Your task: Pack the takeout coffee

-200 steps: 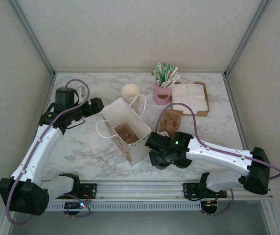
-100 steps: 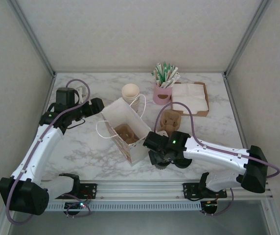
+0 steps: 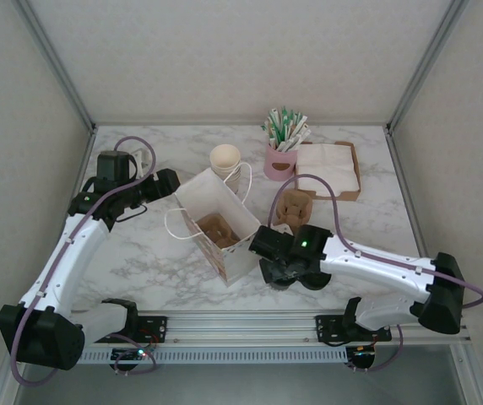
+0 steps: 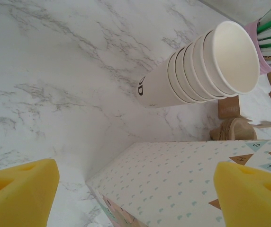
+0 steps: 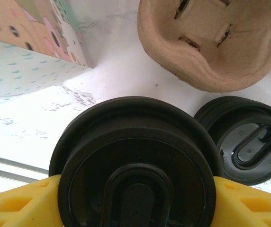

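The takeout coffee (image 5: 135, 165) shows its round black lid from above, close to the table's front edge. My right gripper (image 5: 135, 203) has a yellow pad at each side of that lid, and it is closing on the cup. From the top view, the right gripper (image 3: 277, 268) hangs just right of the patterned paper bag (image 3: 216, 224), which stands open. My left gripper (image 4: 135, 198) is open at the bag's back left corner, its yellow fingers (image 4: 19, 189) wide on either side of the bag's wall (image 4: 183, 179).
A loose black lid (image 5: 249, 146) lies just right of the cup. A pulp cup carrier (image 5: 211, 42) sits behind it. A stack of cream cups (image 4: 197, 71) lies behind the bag. A pink holder of sticks (image 3: 280, 160) and a napkin tray (image 3: 330, 169) stand at the back.
The right gripper's fingers are closing in on the lidded cup, and the arm shifted slightly. The left arm and the bag have not moved.
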Controlling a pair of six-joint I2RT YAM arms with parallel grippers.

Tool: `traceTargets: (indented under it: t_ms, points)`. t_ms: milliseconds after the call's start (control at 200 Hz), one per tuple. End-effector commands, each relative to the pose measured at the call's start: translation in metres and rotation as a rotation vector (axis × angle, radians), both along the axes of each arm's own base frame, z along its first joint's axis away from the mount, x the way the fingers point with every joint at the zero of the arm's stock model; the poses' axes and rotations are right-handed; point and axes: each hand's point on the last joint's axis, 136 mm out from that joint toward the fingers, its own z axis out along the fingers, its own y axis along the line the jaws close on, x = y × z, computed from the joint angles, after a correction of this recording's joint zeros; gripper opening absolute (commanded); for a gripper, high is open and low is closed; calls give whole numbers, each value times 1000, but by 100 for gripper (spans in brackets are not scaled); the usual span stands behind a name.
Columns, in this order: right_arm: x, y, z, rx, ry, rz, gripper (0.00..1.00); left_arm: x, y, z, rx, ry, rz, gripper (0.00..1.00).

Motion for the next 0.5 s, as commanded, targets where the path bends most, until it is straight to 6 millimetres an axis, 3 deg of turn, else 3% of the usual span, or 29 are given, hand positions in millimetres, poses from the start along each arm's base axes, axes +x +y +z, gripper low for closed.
traceTargets:
  t_ms: [0,495]
  points:
    - [-5,-2,37,69,-29,45,67,-1,2,-3,25,9,7,85]
    - [-13,-43,182,308,-235,129,62,3,14,-3,63,6,57,85]
